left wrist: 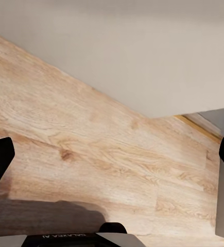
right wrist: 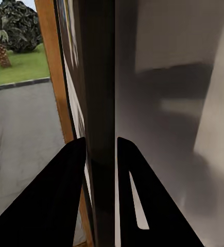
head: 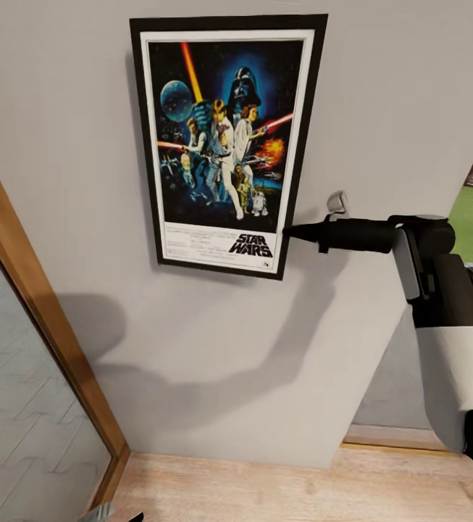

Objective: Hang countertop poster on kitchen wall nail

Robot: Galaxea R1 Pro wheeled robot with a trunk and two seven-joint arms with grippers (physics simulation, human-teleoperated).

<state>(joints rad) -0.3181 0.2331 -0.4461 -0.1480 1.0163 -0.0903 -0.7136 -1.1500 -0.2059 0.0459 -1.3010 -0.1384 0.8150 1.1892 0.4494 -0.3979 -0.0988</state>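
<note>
Though the poster (head: 225,141) already sits just off the wall, my right gripper (head: 291,231) is clamped on its lower right frame edge; I judge it stiff, light, slippery, best pinched there. Left gripper (left wrist: 112,154) spread, empty.

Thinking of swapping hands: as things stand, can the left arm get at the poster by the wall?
Probably not without a big move. The left gripper hangs low, open, facing the wooden floor, while the poster sits high by the wall. The right gripper already pinches its frame edge.
</note>
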